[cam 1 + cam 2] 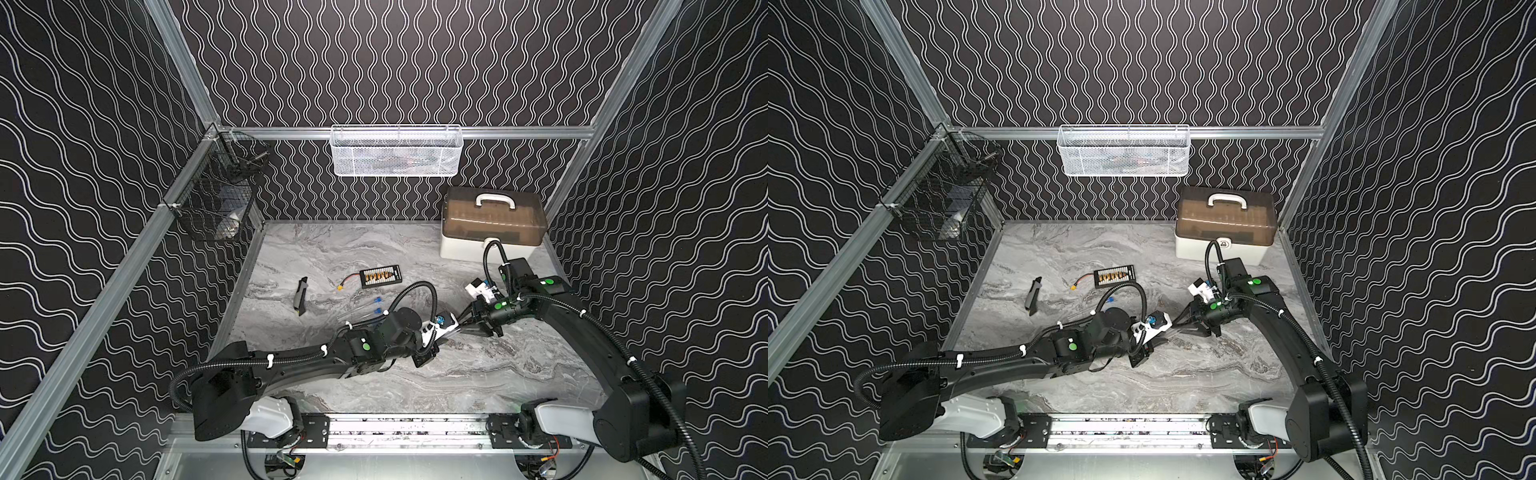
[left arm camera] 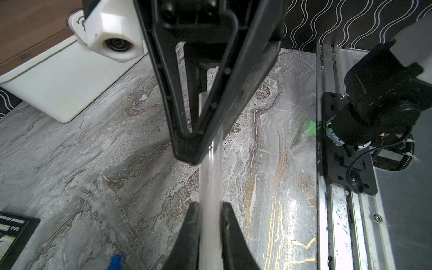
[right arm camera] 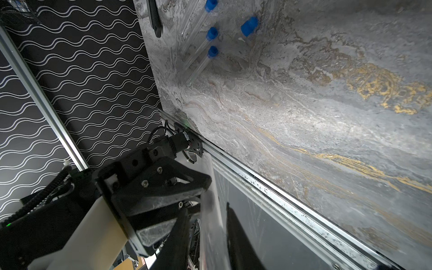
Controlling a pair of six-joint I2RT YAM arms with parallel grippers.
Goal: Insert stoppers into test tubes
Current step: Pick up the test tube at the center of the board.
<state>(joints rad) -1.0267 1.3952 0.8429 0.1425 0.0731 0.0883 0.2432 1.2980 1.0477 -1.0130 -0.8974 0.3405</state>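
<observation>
My left gripper (image 2: 210, 210) is shut on a clear test tube (image 2: 210, 177) and holds it above the middle of the table. The tube runs from there into my right gripper (image 3: 211, 222). One right finger touches the tube and a thin gap shows at the other finger. In both top views the left gripper (image 1: 455, 330) (image 1: 1165, 332) and the right gripper (image 1: 473, 325) (image 1: 1188, 326) meet tip to tip. Three test tubes (image 3: 198, 63) with blue stoppers (image 3: 212, 32) in them lie on the table behind the left arm. A loose stopper (image 3: 249, 25) lies beside them.
A black board with gold connectors (image 1: 380, 276) and a yellow connector with red wire (image 1: 343, 286) lie mid-table. A grey-black utility knife (image 1: 300, 295) lies to their left. A white box with a brown lid (image 1: 492, 224) stands back right. Two wire baskets (image 1: 395, 149) (image 1: 216, 195) hang on the walls.
</observation>
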